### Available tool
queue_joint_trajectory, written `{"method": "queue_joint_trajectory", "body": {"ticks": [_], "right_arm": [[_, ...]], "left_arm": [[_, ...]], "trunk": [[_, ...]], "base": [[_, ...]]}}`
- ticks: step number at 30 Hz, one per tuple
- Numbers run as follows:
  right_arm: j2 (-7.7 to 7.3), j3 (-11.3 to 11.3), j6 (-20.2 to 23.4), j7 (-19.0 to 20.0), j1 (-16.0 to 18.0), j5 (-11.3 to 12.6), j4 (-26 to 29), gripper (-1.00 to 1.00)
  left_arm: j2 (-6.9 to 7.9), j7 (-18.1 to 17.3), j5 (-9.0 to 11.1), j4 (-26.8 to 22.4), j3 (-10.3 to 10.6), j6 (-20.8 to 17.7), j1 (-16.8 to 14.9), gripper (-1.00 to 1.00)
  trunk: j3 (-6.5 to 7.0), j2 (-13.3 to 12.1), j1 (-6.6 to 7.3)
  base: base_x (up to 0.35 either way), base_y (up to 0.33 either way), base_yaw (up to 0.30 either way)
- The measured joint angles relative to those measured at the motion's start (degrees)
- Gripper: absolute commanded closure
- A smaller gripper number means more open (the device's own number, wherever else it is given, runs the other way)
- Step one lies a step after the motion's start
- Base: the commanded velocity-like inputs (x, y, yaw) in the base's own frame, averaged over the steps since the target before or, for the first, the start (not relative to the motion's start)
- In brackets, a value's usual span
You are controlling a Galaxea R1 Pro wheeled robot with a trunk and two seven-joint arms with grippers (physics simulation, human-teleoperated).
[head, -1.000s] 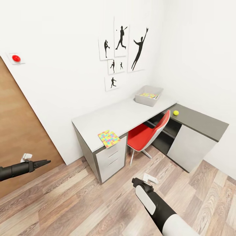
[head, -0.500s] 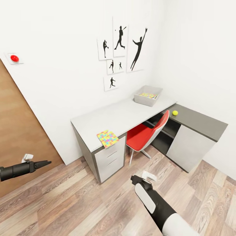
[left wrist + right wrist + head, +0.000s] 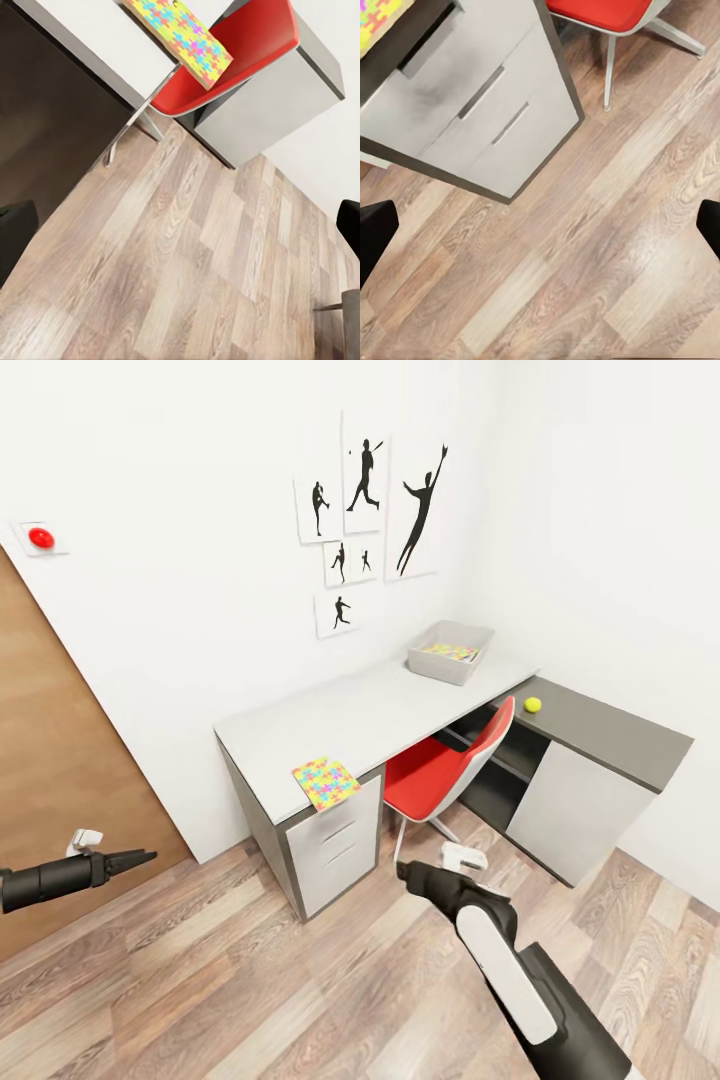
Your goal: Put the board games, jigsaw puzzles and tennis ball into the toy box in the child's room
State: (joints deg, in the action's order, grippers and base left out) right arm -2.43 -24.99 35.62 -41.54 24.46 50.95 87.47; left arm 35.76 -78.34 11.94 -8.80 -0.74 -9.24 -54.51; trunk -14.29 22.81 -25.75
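Note:
In the child's room, one jigsaw puzzle lies on the near corner of the table, overhanging its edge; it is also in the left wrist view as jigsaw puzzle. A second jigsaw puzzle lies inside the toy box at the table's far end. The tennis ball rests on the dark lower section. My left gripper hovers open over the floor near the door. My right gripper is open and empty above the floor, in front of the drawers. The bed and board games are out of view.
A red chair is tucked under the table beside the drawer unit. A brown door stands at the left with a red button above it. Wood-plank floor spreads between me and the table.
My right arm has swung, its forearm shifting right and the gripper rising a little toward the table. The view drifted slightly. The left arm has stayed put.

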Motion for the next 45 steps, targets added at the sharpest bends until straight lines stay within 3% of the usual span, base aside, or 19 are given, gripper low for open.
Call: {"method": "queue_joint_trajectory", "body": {"ticks": [6, 9, 14, 22, 26, 32, 39, 45], "right_arm": [[-0.56, 2.87, 5.26, 0.09, -0.73, 6.94, 3.17, -1.00], [-0.56, 5.94, 8.41, 0.23, -0.83, 11.63, 4.07, -1.00], [-0.32, 8.14, 9.81, 3.96, -0.87, 15.34, 4.38, -1.00], [-0.38, 9.42, 9.28, 20.33, -0.88, 15.87, 4.40, -1.00], [-0.56, 11.67, 9.12, 24.62, -0.87, 15.74, 4.24, -1.00], [-0.60, 13.10, 7.93, 25.71, -0.87, 15.42, 3.74, -1.00], [-0.54, 13.17, 4.15, 25.80, -0.87, 15.35, 3.59, -1.00], [-0.16, 13.09, 3.39, 25.79, -0.86, 15.30, 2.14, -1.00]], "left_arm": [[0.00, 0.03, 0.00, 0.00, 0.00, -0.04, 0.04, -1.00], [-0.02, 0.03, 0.00, 0.00, 0.00, -0.08, 0.05, -1.00], [-0.25, 0.11, 0.07, 0.00, 0.00, -0.09, 0.04, -1.00], [-0.55, -0.20, 0.16, 0.00, -0.03, -0.43, 0.02, -1.00], [-0.60, -0.41, 0.46, 0.00, -0.12, -0.89, 0.04, -1.00], [-0.57, -0.68, 0.80, 0.05, -0.43, -2.67, 0.01, -1.00], [-0.32, -1.06, 0.90, 0.09, -0.61, -4.36, 0.01, -1.00], [-0.33, -1.18, 0.99, 0.08, -0.72, -5.30, 0.00, -1.00]], "trunk": [[0.00, 0.00, 0.00], [0.00, 0.00, 0.00], [0.00, 0.00, 0.00], [0.00, 0.00, 0.00], [0.00, 0.00, 0.00], [0.00, 0.00, 0.00], [0.00, 0.00, 0.00], [0.05, 0.01, 0.00]], "base": [[0.000, 0.000, 0.000], [0.000, 0.000, 0.000], [0.000, 0.000, 0.000], [0.000, 0.000, 0.000], [0.000, 0.000, 0.000], [0.000, 0.000, 0.000], [0.000, -0.015, 0.000], [0.006, -0.062, 0.081]]}}
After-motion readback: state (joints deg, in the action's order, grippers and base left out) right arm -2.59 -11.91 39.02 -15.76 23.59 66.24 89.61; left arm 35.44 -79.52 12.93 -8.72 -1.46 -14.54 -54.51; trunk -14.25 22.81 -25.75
